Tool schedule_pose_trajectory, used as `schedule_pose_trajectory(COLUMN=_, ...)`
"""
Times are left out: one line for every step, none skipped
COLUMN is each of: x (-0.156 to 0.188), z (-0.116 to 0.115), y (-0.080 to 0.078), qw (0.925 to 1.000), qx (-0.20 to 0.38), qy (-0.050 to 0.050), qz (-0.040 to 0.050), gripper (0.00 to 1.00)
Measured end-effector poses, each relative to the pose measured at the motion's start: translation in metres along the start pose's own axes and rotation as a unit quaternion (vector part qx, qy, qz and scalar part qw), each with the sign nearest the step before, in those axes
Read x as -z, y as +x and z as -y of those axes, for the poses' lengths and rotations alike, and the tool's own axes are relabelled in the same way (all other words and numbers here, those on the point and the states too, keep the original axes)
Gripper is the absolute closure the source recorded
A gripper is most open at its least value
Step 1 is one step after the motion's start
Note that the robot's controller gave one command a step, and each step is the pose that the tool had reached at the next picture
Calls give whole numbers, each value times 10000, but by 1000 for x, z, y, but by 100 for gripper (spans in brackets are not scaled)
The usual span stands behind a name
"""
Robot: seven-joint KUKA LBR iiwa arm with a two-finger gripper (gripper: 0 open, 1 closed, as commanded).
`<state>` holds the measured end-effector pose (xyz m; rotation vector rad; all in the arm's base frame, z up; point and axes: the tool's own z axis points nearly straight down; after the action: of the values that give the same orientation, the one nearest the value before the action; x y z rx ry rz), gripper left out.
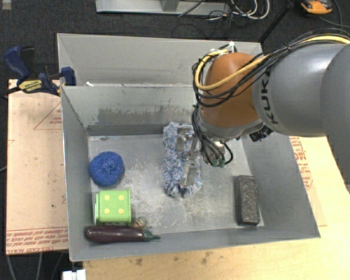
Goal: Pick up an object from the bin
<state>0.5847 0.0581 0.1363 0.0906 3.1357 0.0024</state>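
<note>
Likely target: the blue-and-white crumpled cloth point(172, 177), mid-floor of the bin point(74, 174), a touch toward 12 o'clock. It lies bunched in a long strip running 12 to 6, not spread flat. We judge it soft and floppy, so it would sag and trail if lifted.

The end effector point(190, 167) sits right in the cloth, on the strip's 3 o'clock side, with metal parts showing among the folds. We cannot tell whether it is clenched or released, because fabric and the wrist hide that, so we do not log a grasp.

The arm comes in from 3 o'clock. Its orange cover point(227, 92) hangs over the cloth's 1 o'clock end, with the tool pointing down. We judge that this suits a top-down pinch on a raised fold.

Further out:
- A grey rectangular block point(248, 200) lies flat at 4 o'clock, well apart from the cloth.
- A blue round ball point(107, 168), scrubber-like, sits at 9 o'clock, apart from the cloth.
- A green die with yellow pips point(112, 207) sits at 8 o'clock, just beside the ball.
- A purple toy aubergine point(119, 234) lies at 7 o'clock along the near wall, just beside the die; we cannot tell if they touch.

Our read is that the pick is not done, since the cloth rests on the floor. The main risk is that a thin fold gets caught and slips out. The neighbours lie wide enough apart that we expect no snagging.
</note>
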Motion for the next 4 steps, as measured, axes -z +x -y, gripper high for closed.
schedule_pose_trajectory(x=-27, z=18, y=8, qw=9999, qx=154, qy=4, qz=-8, gripper=0)
schedule_pose_trajectory(x=-36, z=23, y=13, qw=9998, qx=188, qy=1, qz=-6, gripper=0)
schedule_pose_trajectory(x=-6, z=23, y=21, qw=9991, qx=419, qy=7, qz=-53, gripper=0)
schedule_pose_trajectory(x=0, z=14, y=9, qw=9956, qx=938, qy=-1, qz=56, gripper=0)
